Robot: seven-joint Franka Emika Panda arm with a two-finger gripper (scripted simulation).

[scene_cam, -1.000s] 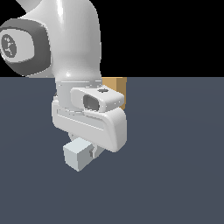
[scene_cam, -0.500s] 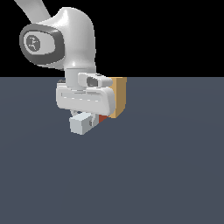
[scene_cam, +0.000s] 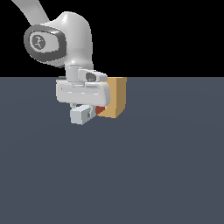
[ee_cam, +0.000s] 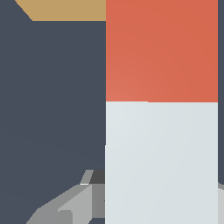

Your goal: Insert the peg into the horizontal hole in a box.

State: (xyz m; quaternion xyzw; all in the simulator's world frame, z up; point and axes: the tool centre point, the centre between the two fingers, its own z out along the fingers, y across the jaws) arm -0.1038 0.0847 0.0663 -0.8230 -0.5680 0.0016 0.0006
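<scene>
Tan wood fills the spot just beyond my jaws in the exterior view: the box (scene_cam: pixel 115 97) sits on the dark grey floor (scene_cam: pixel 153 166), right behind and beside my hand. My gripper (scene_cam: pixel 87 110) hangs low over that floor, and between my jaws I carry the peg (scene_cam: pixel 82 114) lying level. Its pale grey end sticks out from my jaws toward the camera, while its red-orange end (scene_cam: pixel 100 110) reaches out the far side of my jaws and meets the face of the box. My white arm (scene_cam: pixel 65 39) and hand body cover much of the box's near face, so the hole is hidden from this view, and I cannot tell whether the red tip is already inside it or only touching the wood.

From the wrist view, the peg (ee_cam: pixel 162 162) runs straight away from my jaws, pale grey nearest me, then the red-orange stretch (ee_cam: pixel 162 50) farther out. One grey finger (ee_cam: pixel 70 205) shows beside the pale part, pressed up against it, so my jaws are pinching the peg on its grey section. To the left of the red end, a strip of the box (ee_cam: pixel 65 9) shows at the far edge. Dark floor (ee_cam: pixel 52 100) lies beside the peg.
</scene>
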